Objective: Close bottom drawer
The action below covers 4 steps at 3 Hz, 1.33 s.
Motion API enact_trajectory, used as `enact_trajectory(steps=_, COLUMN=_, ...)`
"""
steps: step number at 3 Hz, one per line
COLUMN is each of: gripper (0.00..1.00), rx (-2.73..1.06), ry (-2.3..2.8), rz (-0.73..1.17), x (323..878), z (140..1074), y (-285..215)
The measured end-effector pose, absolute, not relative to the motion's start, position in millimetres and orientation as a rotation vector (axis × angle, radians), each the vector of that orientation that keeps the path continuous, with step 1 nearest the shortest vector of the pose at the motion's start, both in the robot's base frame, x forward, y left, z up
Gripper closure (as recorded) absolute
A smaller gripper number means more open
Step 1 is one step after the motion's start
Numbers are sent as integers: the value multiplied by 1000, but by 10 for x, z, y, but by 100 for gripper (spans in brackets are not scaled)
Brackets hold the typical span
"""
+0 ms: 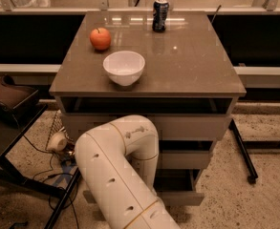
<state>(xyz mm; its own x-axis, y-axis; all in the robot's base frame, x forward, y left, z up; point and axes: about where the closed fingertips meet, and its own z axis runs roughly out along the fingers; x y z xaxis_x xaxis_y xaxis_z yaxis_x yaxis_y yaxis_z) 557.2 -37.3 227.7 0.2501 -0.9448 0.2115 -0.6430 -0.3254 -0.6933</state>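
The cabinet [197, 127] fills the centre of the view, and its grey-brown tabletop [192, 61] is glossy. The robot's white arm [113, 171] rises from 6 o'clock, bends at an elbow in front of the drawer fronts and turns back down.

The tool is hidden behind that elbow, low in front of the cabinet at about 6 o'clock. Whether it is released or clenched cannot be told.

The bottom drawer [185, 198] is the lowest of three, at 5 o'clock from the view's centre. It stands pulled out. Its pale, shallow front juts forward of the middle drawer [187, 159], with a dark gap open behind it. The arm covers its centre.

On the tabletop, a white bowl [123, 67] sits near the front edge. An orange-red apple [100, 38] lies at 10 o'clock from the bowl, and a dark can [160, 15] stands at 1 o'clock from it, near the rear edge.
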Motion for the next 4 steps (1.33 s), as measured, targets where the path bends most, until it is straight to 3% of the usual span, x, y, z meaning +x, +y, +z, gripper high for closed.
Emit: enact_trajectory(steps=4, gripper=100, rx=-2034, ry=1428, rz=-839, x=5917, z=1868, y=-219)
